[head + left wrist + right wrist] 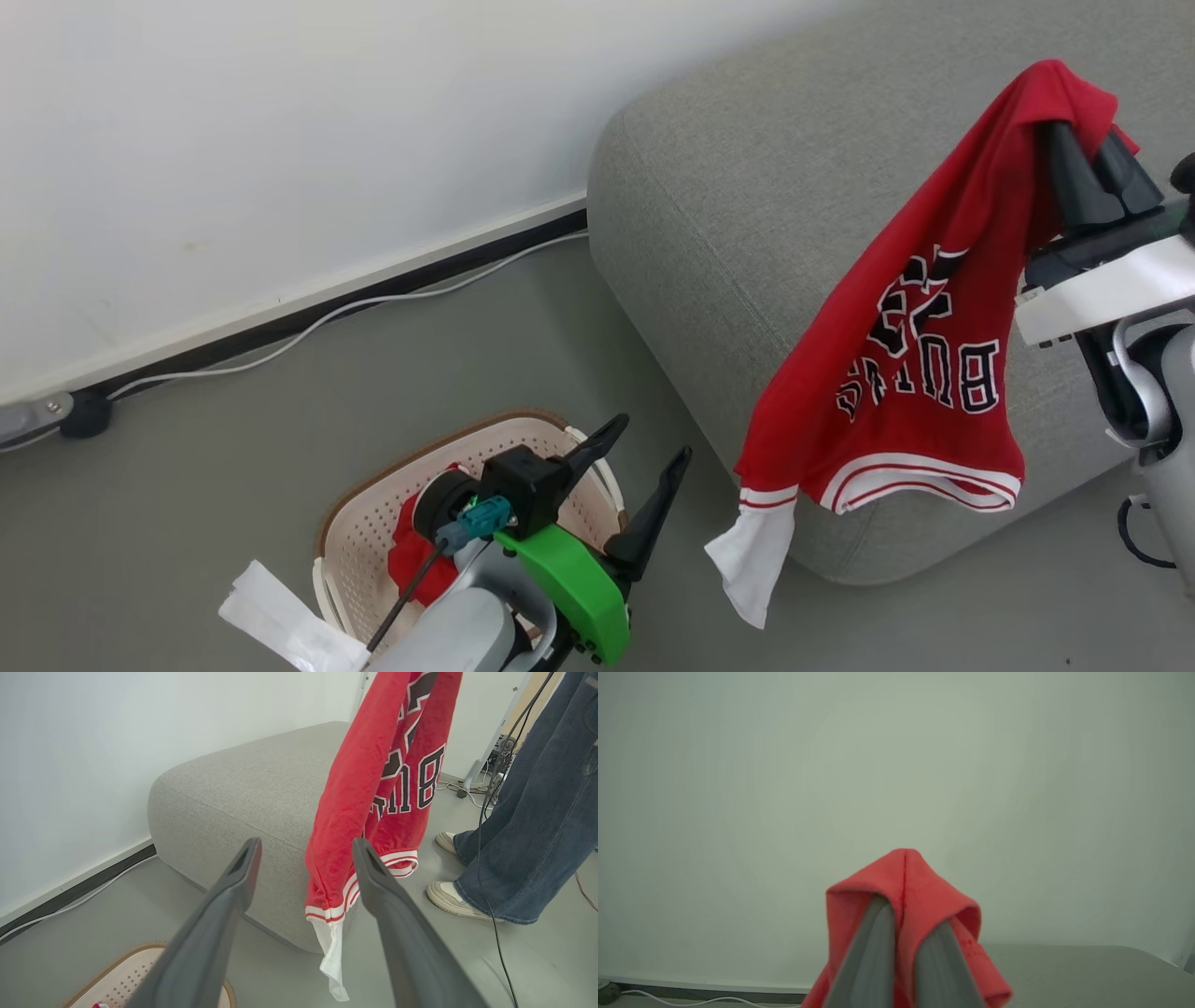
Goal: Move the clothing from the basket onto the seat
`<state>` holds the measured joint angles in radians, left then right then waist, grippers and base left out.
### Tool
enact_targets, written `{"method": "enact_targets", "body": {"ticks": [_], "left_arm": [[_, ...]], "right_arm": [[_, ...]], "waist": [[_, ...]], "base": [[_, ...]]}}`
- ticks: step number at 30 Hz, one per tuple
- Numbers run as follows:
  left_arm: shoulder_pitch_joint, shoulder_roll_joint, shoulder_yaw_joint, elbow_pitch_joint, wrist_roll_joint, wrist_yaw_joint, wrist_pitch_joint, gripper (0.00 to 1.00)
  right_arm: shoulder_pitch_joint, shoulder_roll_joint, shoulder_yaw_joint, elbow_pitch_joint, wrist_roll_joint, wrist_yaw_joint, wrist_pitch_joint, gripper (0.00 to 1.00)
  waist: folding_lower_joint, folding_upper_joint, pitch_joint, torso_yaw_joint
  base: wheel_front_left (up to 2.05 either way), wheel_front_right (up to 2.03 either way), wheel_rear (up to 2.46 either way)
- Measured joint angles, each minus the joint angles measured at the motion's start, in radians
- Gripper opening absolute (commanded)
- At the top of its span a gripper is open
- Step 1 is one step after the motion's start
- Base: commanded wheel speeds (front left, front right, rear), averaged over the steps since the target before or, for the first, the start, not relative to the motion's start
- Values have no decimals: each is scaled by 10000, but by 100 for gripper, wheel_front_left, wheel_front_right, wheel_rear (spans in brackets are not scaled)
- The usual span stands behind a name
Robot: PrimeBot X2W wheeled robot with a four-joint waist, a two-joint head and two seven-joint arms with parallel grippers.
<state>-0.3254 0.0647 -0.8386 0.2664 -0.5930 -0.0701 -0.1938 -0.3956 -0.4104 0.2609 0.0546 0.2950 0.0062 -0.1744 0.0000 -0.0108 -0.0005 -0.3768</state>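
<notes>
Right jaws pinch the jersey [934, 308] by a top fold and hold it high, likely so it can swing over the sofa [747, 233]. Left jaws are spread and empty; below them is the basket [420, 448] with red cloth [411, 560].

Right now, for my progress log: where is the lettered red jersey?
Head view, right side: the jersey hangs from the right gripper, in front of the grey sofa, near its corner.

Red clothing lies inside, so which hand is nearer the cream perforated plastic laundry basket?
Left. The left hand hangs open just over the basket; the right hand is well away, raised by the light grey fabric sofa, shut on the red numbered jersey.
</notes>
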Motion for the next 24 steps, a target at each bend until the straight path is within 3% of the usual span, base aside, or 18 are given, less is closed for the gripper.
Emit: {"method": "enact_targets", "body": {"ticks": [8,15,24], "left_arm": [[-42,98,-31,-401,146,138,324,100],[-512,332,117,-803,520,305,560,100],[-1300,650,420,-1565,748,500,800,100]], "right_arm": [[-341,-408,-395,54,360,125,420,0],[-2210,-545,-711,196,566,366,857,0],[-5408,-1273,-1952,721,995,332,1839,0]], "waist": [[0,0,733,31],[0,0,1464,199],[2,0,2626,704]], "base": [[0,0,0],[0,0,0],[0,0,0]]}}
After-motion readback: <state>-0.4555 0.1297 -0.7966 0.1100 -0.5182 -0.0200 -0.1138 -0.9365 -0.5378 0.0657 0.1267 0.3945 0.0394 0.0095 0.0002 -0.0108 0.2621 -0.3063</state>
